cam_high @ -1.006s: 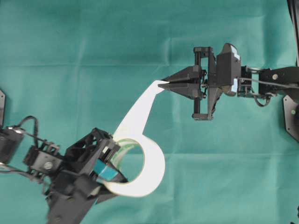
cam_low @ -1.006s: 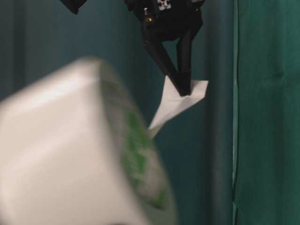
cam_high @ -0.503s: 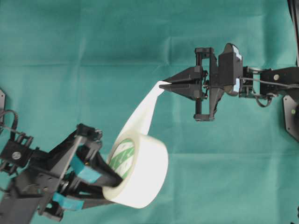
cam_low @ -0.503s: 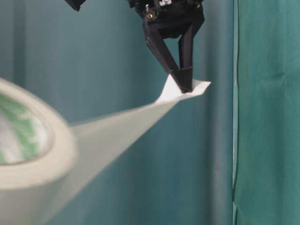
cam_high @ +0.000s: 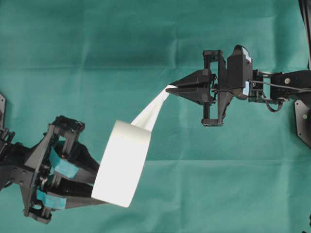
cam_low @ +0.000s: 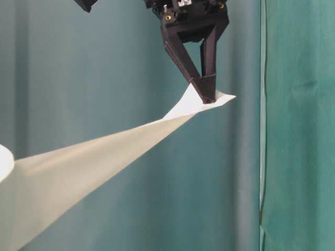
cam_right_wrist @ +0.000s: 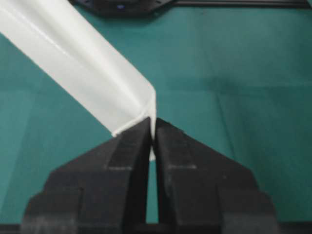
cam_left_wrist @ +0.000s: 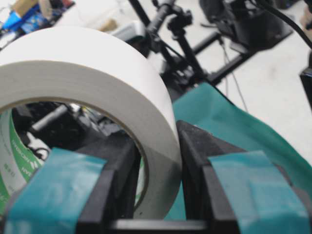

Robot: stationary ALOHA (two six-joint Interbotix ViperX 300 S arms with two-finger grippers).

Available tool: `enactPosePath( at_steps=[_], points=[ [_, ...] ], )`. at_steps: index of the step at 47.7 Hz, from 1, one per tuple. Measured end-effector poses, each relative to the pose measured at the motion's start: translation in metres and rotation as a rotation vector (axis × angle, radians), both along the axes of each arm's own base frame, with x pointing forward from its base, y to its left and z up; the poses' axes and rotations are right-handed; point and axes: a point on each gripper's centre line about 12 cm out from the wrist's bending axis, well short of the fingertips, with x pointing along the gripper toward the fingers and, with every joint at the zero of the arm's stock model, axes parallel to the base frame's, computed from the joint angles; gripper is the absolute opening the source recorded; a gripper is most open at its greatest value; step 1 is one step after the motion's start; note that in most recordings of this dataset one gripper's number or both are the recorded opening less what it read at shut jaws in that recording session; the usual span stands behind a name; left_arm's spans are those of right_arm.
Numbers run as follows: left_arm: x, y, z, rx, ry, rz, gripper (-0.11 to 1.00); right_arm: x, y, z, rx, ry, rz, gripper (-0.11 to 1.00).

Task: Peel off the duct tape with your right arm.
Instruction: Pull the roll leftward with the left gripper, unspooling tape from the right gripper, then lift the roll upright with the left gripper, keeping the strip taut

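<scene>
The duct tape (cam_high: 121, 162) is a wide white roll held above the green cloth at lower left, its outer band facing up. My left gripper (cam_high: 95, 187), with teal patches on its fingers, is shut on the roll's wall (cam_left_wrist: 97, 63), one finger inside the ring and one outside. A peeled white strip (cam_high: 153, 109) runs from the roll up and right to my right gripper (cam_high: 167, 89). That gripper is shut on the strip's pointed end, seen pinched between its tips (cam_right_wrist: 152, 126). In the table-level view the strip (cam_low: 104, 151) stretches taut from those fingertips (cam_low: 207, 97).
A green cloth (cam_high: 146, 39) covers the table. The right arm's black base plate (cam_high: 303, 121) sits at the right edge. Past the table's far edge, the left wrist view shows black stands (cam_left_wrist: 185, 44) and a pale floor.
My left gripper has carried the roll left and upward and turned it, so its outer band now faces up. The peeled strip has grown longer. The right gripper has stayed put.
</scene>
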Motion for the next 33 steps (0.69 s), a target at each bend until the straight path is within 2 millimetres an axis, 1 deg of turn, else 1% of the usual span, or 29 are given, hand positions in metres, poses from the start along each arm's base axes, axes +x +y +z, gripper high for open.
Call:
enactPosePath(
  at_steps=[13,23,29,33],
  points=[
    [0.003,0.014,0.001,0.078,-0.064,0.048,0.2,-0.003,0.0,-0.006,0.005,0.018,-0.001,-0.09],
    [0.004,0.023,0.004,0.12,-0.145,0.087,0.2,-0.003,0.0,-0.006,0.009,0.018,-0.003,-0.09],
    [0.002,0.033,0.009,0.114,-0.191,0.12,0.2,-0.005,0.001,-0.008,0.028,0.022,-0.006,-0.09],
    [-0.004,0.039,0.015,0.103,-0.226,0.135,0.2,-0.005,0.0,-0.008,0.035,0.021,-0.01,-0.09]
  ],
)
